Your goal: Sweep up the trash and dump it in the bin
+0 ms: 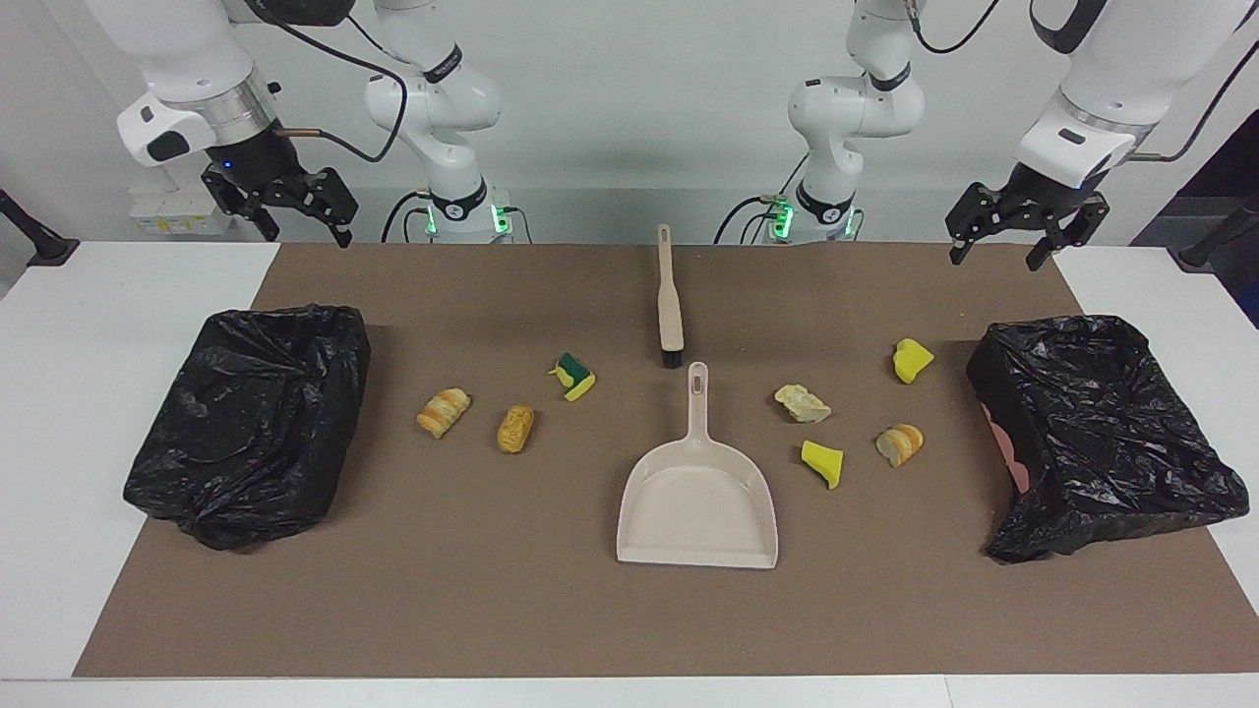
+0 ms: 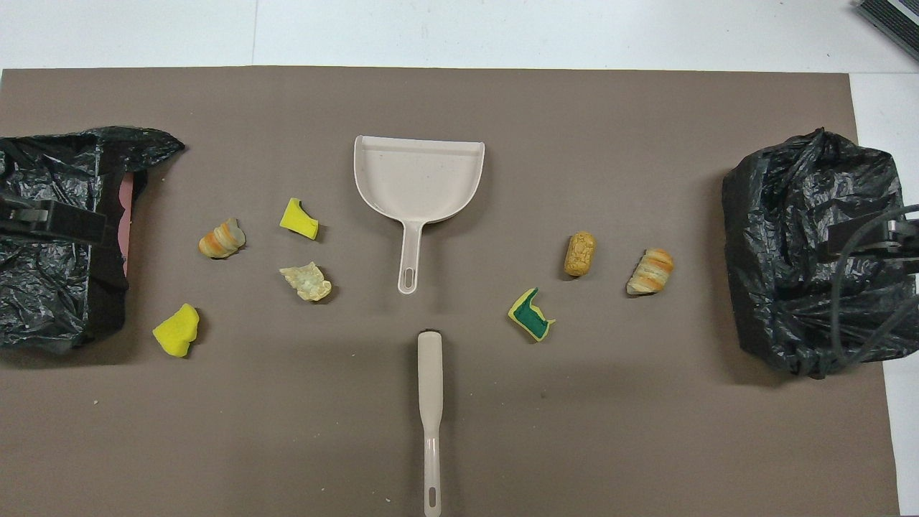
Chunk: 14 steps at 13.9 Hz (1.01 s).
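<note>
Dustpan [image 1: 696, 501]: mid-counter, rigid plastic, grasp by handle at twelve o'clock. Brush [image 1: 670, 300]: just past handle, stiff. Trash: seven light, soft scraps, three [image 1: 511, 405] at nine o'clock, four [image 1: 854, 413] at three. Bins [image 1: 251, 418] [image 1: 1097, 433]: counter ends. Left gripper [image 1: 1018, 236], right gripper [image 1: 290, 211]: raised, jaws released, empty.

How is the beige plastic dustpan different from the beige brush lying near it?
The beige plastic dustpan has a wide, flat scoop; the beige brush is long and thin with a dark bristle tip. The dustpan lies farther from the robots; the brush lies nearer to them. The dustpan's handle points toward the robots, while the brush's handle points the same way, bristles facing the dustpan. Both are beige, lie flat mid-table on the brown mat, apart, untouched.
</note>
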Motion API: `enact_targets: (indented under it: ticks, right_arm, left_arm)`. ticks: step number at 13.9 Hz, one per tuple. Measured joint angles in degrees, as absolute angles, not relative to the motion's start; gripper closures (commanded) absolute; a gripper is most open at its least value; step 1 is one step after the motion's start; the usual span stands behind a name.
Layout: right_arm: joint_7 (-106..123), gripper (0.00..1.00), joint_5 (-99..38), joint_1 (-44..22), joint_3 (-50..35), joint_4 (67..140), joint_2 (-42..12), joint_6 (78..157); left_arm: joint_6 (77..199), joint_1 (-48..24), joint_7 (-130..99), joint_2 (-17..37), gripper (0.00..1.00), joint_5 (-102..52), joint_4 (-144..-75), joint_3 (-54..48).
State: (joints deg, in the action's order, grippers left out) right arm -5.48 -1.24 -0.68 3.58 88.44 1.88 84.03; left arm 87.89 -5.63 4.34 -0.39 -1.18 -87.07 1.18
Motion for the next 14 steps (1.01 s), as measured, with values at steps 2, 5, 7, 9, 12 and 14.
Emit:
enact_targets:
  ticks: [2, 5, 7, 9, 12, 14]
  right_arm:
    - [-5.5, 0.00, -1.4, -0.9, 3.6, 88.5, 1.9, 83.6]
    - [-5.6, 0.00, -1.5, -0.9, 3.6, 88.6, 2.0, 83.3]
    - [-5.6, 0.00, -1.5, -0.9, 3.6, 88.6, 2.1, 83.3]
    - [-5.6, 0.00, -1.5, -0.9, 3.6, 88.7, 2.3, 83.3]
    - [-5.6, 0.00, -1.4, -0.9, 3.7, 88.7, 2.3, 83.3]
    - [-5.6, 0.00, -1.4, -0.9, 3.6, 88.7, 2.3, 83.3]
  left_arm:
    - [87.9, -5.6, 4.3, -0.4, 0.00, -1.2, -87.1, 1.2]
    - [87.9, -5.6, 4.3, -0.4, 0.00, -1.2, -87.1, 1.1]
    - [87.9, -5.7, 4.3, -0.5, 0.00, -1.2, -87.1, 1.1]
    - [87.9, -5.7, 4.3, -0.5, 0.00, -1.2, -87.1, 0.9]
    - [87.9, -5.9, 4.3, -0.6, 0.00, -1.2, -87.2, 0.0]
    - [87.9, -6.6, 4.3, -0.8, 0.00, -1.2, -87.6, -0.7]
